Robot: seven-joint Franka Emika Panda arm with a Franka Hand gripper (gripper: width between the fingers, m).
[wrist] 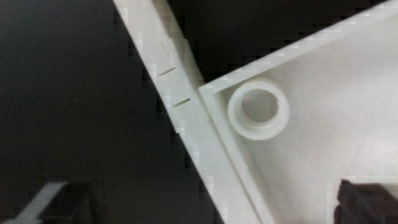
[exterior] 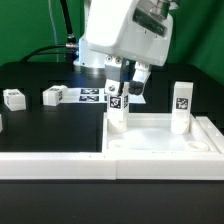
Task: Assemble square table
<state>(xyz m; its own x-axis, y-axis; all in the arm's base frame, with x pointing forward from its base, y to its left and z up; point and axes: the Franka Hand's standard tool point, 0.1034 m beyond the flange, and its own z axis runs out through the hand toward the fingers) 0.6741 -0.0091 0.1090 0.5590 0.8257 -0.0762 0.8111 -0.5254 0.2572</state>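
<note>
Square table top (exterior: 165,145) sat flat, rim up, plain white, at the exterior view's right. Left upright leg (exterior: 118,112) and right upright leg (exterior: 181,104), both white with tags, stood in its two far corners. First loose leg (exterior: 13,98) and second loose leg (exterior: 53,95) lay well apart from it, toward the exterior view's left. In the wrist view, round corner socket (wrist: 258,108) was bare

The square table top (exterior: 160,148) lies on the tabletop (exterior: 50,125) at lower right of the exterior view. One leg (exterior: 119,114) stands at its rear left corner, another leg (exterior: 181,104) at its rear right. Two loose legs lie at middle left, the outer loose leg (exterior: 13,97) and the inner loose leg (exterior: 53,95). The marker board (exterior: 92,95) seemingly lies behind the top.
</note>
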